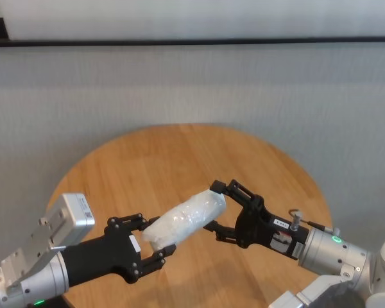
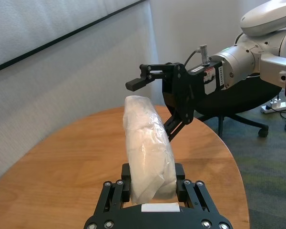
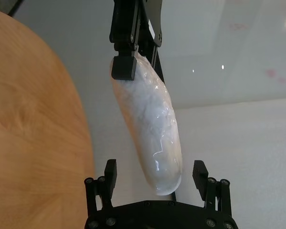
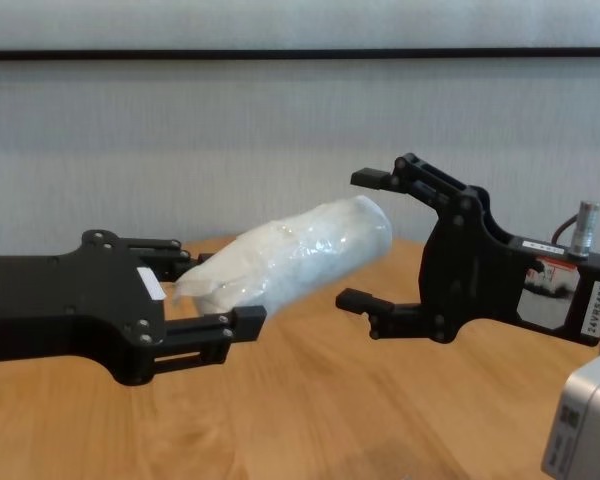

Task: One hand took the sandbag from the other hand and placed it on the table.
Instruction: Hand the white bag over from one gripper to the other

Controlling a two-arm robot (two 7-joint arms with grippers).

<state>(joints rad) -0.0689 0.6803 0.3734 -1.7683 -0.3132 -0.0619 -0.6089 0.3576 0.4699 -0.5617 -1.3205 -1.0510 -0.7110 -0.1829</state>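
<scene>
Pinching one end of the sandbag (image 1: 183, 219) above the desk (image 1: 179, 154), the left tool (image 1: 143, 247) held it aloft; the right tool (image 1: 213, 206) stood spread around the free end. Soft, grainy and slick-wrapped, it probably needed a mid-body squeeze.

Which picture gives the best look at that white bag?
The right wrist view: the bag shows full length, end to end. The head and chest views show it sideways between both pincers; the left wrist view shows it foreshortened.
</scene>
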